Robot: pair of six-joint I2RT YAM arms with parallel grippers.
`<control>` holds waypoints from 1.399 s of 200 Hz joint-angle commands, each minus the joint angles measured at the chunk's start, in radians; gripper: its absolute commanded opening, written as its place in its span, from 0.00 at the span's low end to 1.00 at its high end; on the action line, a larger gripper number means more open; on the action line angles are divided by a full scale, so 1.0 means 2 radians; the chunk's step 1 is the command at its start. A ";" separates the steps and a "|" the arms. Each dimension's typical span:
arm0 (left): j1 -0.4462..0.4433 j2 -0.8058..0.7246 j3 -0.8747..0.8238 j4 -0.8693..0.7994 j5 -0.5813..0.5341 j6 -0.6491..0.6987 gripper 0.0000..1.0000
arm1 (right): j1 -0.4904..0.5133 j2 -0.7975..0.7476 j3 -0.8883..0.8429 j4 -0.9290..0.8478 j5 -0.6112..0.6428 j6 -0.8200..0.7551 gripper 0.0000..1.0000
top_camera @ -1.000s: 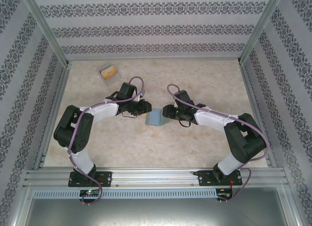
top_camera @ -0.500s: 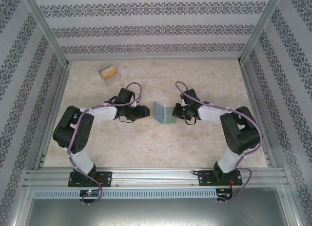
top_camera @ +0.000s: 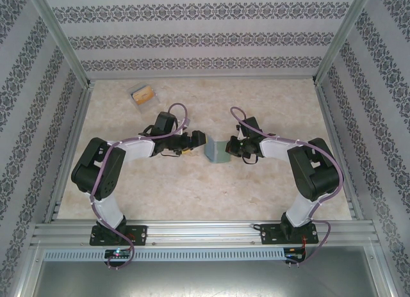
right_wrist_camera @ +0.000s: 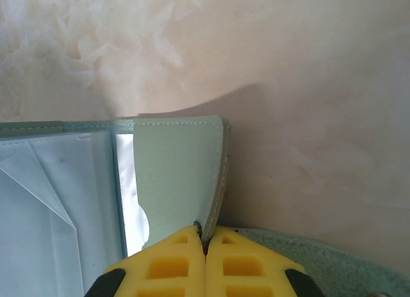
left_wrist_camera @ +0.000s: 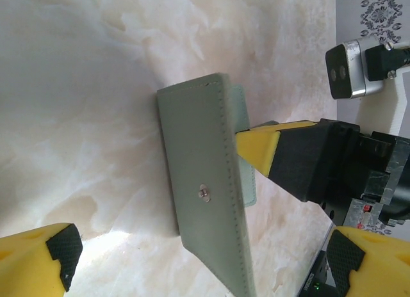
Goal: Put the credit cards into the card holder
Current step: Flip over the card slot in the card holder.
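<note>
The grey-green card holder [top_camera: 216, 150] stands half open on the table between my two grippers. In the right wrist view my right gripper [right_wrist_camera: 205, 242] is shut on the edge of one cover, and the card holder's [right_wrist_camera: 173, 175] inner clear slots lie to its left. Seen from the left wrist, the other cover of the card holder [left_wrist_camera: 205, 182] stands upright with a small metal snap. My left gripper [left_wrist_camera: 205, 262] stands wide open around it without touching. From above, the left gripper [top_camera: 192, 141] sits just left of it and the right gripper [top_camera: 229, 147] just right. The orange-tan credit cards [top_camera: 145, 92] lie far left in a box.
A clear plastic box [top_camera: 142, 95] holding the cards sits near the back left corner. Patterned walls and metal posts enclose the table [top_camera: 275, 111] on three sides. The right arm's wrist camera [left_wrist_camera: 349, 70] is close to my left gripper.
My left gripper has opened wide and let go of the card holder, backing left, then coming close again. My right gripper has shut on one cover and drawn it slightly right.
</note>
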 commanded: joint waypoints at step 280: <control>-0.010 0.012 0.017 0.001 -0.012 0.054 0.00 | 0.018 0.026 0.020 0.000 -0.029 0.009 0.00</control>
